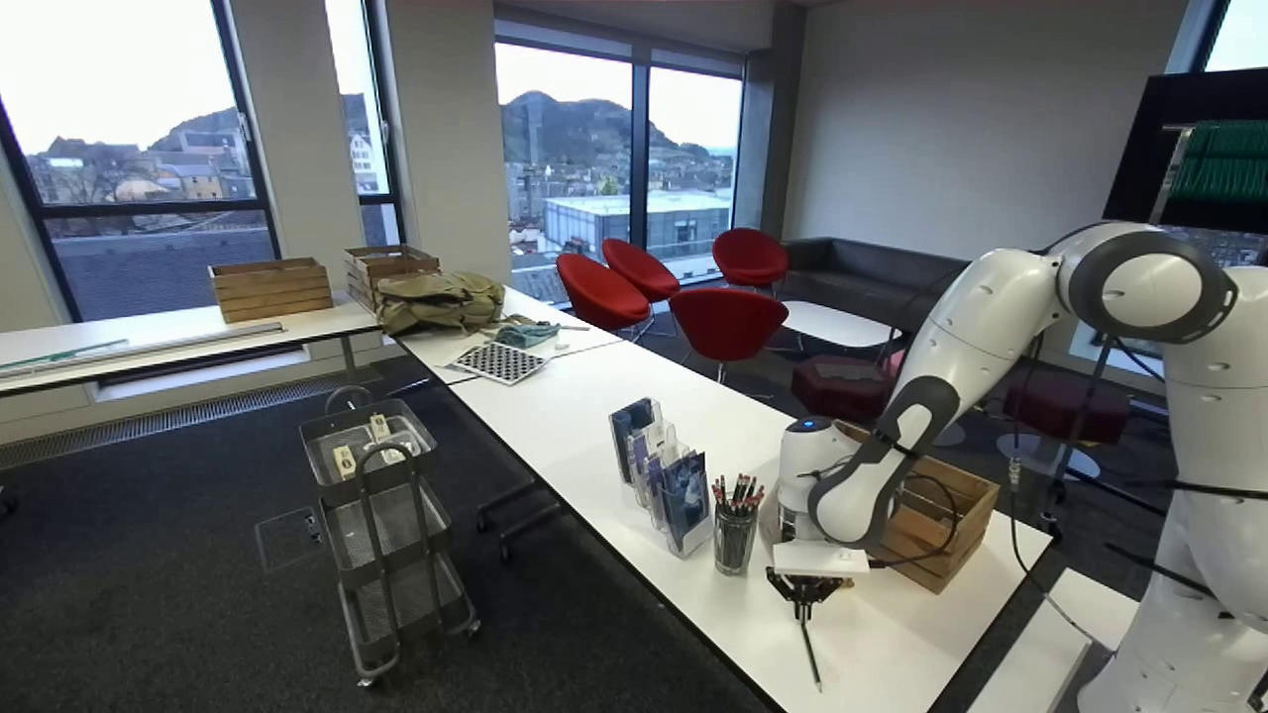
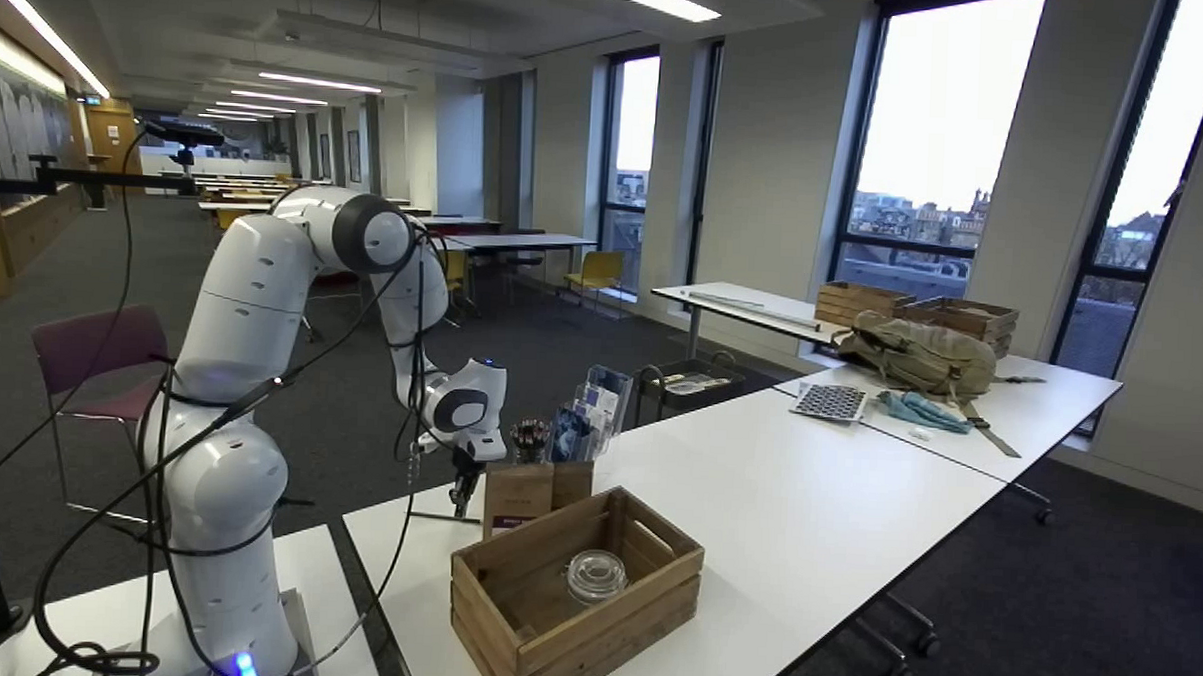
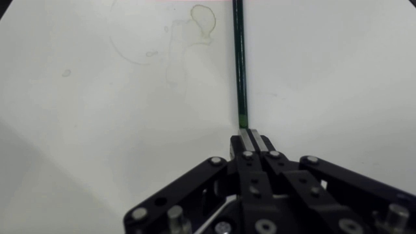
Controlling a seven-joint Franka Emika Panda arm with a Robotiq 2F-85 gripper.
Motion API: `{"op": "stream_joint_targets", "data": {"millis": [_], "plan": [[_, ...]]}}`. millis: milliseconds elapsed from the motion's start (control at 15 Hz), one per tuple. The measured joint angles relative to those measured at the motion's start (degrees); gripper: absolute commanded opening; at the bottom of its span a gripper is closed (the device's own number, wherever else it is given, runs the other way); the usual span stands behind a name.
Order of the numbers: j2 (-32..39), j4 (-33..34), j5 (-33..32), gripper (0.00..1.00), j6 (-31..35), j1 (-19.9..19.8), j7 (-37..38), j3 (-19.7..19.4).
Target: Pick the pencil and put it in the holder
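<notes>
The pincer (image 3: 249, 131) is narrow, its two tips almost together, and it points down at the pencil (image 3: 240, 58). The pencil looks to lie flat on the worktop (image 1: 555, 406), at the lower right in an exterior view, and in the wrist view it runs from the tips up to the top edge. It lines up with one tip more than with the thin gap, so I cannot tell if it is pinched or just under the tips. The tips are down low, I think, because a thin stick lying flat must be grabbed close to the worktop. Near the pincer, right of the middle, the cup (image 1: 734, 543) stands upright with other pencils (image 1: 738, 490) poking out. Its mouth faces up, so a pencil can go in from above. The leaflet rack (image 1: 664, 475) is just beside it, with its leaflets (image 1: 686, 490) in a row, likely so people can see each one. Low in the middle of an exterior view, a paper bag (image 2: 518, 493) stands just behind a wooden crate (image 2: 611, 634), and a glass jar (image 2: 596, 576) sits inside the crate, maybe so it cannot roll off. The bag has a dark label (image 2: 508, 523), but its words are too small to read. The leaflets are too blurry, and I can make out no brand.
</notes>
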Motion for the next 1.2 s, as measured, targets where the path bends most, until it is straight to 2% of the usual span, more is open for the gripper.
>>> {"op": "stream_joint_targets", "data": {"millis": [400, 467, 533, 800, 867, 1000, 1133, 1200], "plan": [[0.00, 0.00, 0.01, 0.00, 0.00, 0.00, 0.00, 0.00], [-0.01, 0.00, 0.01, 0.25, 0.00, 0.00, 0.00, 0.00], [-0.02, 0.00, 0.01, 0.26, 0.00, 0.00, 0.00, 0.00], [-0.01, 0.00, 0.01, 0.56, 0.00, 0.00, 0.00, 0.00], [-0.01, 0.00, 0.01, 0.14, 0.00, 0.00, 0.00, 0.00], [0.01, 0.00, 0.01, 0.16, -0.02, 0.00, 0.00, 0.00], [0.02, 0.00, 0.01, 0.01, -0.03, 0.00, 0.00, 0.00], [0.02, 0.00, 0.01, 0.44, -0.04, 0.00, 0.00, 0.00]]}}
